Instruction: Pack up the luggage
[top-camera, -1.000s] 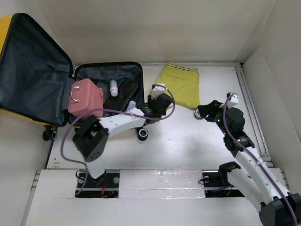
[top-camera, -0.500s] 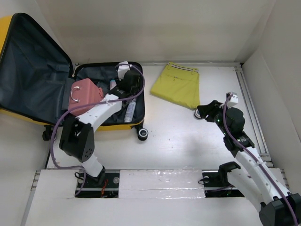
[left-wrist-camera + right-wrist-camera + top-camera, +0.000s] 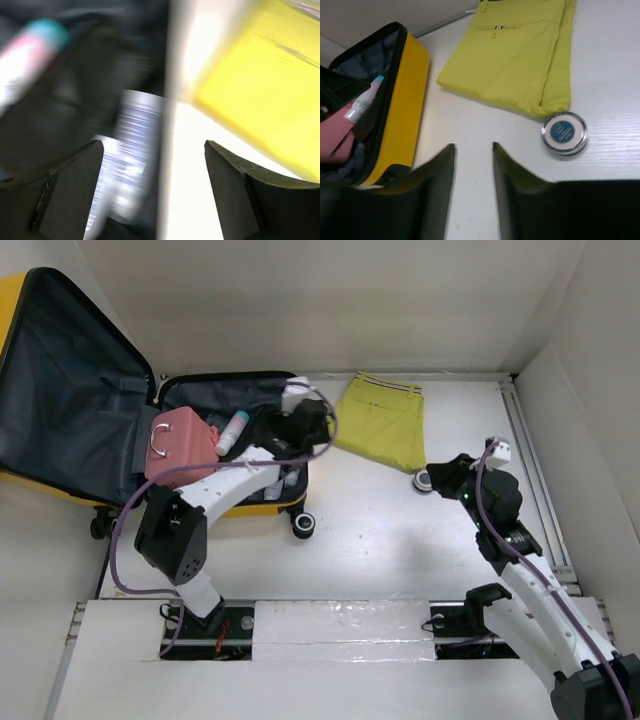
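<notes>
The yellow luggage (image 3: 70,390) lies open at the left, its dark-lined lid propped up off the table. Its base holds a pink case (image 3: 180,445), a white tube with a teal cap (image 3: 232,432) and dark items. My left gripper (image 3: 308,428) hovers over the base's right rim, open and empty (image 3: 154,145). That wrist view is blurred and shows a white bottle (image 3: 131,150) below the fingers. My right gripper (image 3: 473,146) is open over bare table, left of a small round jar (image 3: 564,132). A folded yellow garment (image 3: 385,420) lies between the arms.
The luggage's yellow side wall (image 3: 407,105) stands left of my right gripper. A black spinner wheel (image 3: 304,524) sticks out at the case's near right corner. White walls close in the table at the back and right.
My left gripper swung from the case's right side into the base, then back right to the rim, and its jaws opened wide. The teal-capped tube now lies tilted. The right jaws narrowed slightly.
</notes>
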You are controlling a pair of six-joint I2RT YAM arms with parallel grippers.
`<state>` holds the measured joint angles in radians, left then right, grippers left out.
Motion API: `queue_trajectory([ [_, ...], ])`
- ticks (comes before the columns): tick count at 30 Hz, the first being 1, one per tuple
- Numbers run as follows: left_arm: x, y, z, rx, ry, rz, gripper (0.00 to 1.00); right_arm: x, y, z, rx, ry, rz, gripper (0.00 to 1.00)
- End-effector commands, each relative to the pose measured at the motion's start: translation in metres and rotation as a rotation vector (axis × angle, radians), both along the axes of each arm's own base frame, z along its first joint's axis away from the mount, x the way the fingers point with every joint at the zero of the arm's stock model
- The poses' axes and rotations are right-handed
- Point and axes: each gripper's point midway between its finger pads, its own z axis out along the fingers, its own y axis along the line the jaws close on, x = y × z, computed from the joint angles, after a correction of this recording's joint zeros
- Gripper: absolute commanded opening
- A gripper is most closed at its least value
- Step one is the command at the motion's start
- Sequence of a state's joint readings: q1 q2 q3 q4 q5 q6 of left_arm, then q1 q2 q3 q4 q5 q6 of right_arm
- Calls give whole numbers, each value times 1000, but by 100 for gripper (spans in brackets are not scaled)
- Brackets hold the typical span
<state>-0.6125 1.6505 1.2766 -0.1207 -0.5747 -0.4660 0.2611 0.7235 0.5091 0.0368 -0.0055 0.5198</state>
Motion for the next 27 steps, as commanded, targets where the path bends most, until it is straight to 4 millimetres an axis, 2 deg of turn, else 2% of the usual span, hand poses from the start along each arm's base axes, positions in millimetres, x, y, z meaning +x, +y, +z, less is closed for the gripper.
queue_trajectory([
  [1, -38, -121, 73, -94, -155, -308, 77, 0, -17, 27, 26, -79, -93, 31],
  [3, -57, -163, 64, -66, -131, -407, 77, -2, -30, 43, 24, -102, -162, 7],
  [4, -65, -181, 59, -51, -126, -447, 77, -8, -36, 45, 31, -91, -191, 4],
  [5, -75, -214, 49, -57, -106, -518, 77, -10, -47, 52, 27, -102, -245, 4],
  [6, -80, -229, 40, -61, -88, -556, 77, -14, -55, 65, 32, -124, -282, 6],
  [7, -79, -239, 34, -69, -71, -584, 77, -21, -61, 77, 43, -155, -302, 11],
  [8, -83, -263, 19, -83, -38, -648, 78, -25, -64, 80, 39, -150, -317, 18],
  [9, -81, -274, 15, -104, -31, -663, 80, -30, -71, 98, 50, -183, -345, 27],
  [10, -82, -294, 3, -112, -13, -701, 80, -34, -74, 104, 53, -190, -356, 45],
  [11, -81, -296, -17, -90, 15, -700, 82, -36, -74, 114, 61, -209, -356, 52],
  [12, -79, -313, -7, -129, 1, -736, 84, -38, -75, 120, 64, -216, -356, 58],
  [13, -77, -322, -10, -138, 5, -752, 85, -41, -76, 131, 63, -241, -355, 65],
  [14, -75, -329, -16, -130, 9, -765, 86, -42, -73, 137, 68, -250, -337, 67],
  [15, -75, -346, -25, -138, 13, -787, 86, -43, -72, 142, 73, -260, -328, 68],
  [17, -68, -358, -32, -132, 3, -794, 87, -42, -63, 145, 66, -261, -281, 70],
  [18, -65, -362, -56, -111, 30, -792, 87, -40, -60, 146, 56, -258, -264, 71],
  [19, -59, -371, -44, -126, -2, -798, 89, -38, -55, 143, 53, -248, -241, 71],
  [20, -59, -375, -51, -122, 11, -806, 89, -38, -53, 143, 53, -248, -230, 71],
  [25, -57, -382, -94, -92, 62, -812, 89, -39, -50, 146, 49, -259, -208, 71],
  [27, -57, -382, -100, -86, 69, -812, 87, -39, -50, 146, 49, -259, -208, 71],
])
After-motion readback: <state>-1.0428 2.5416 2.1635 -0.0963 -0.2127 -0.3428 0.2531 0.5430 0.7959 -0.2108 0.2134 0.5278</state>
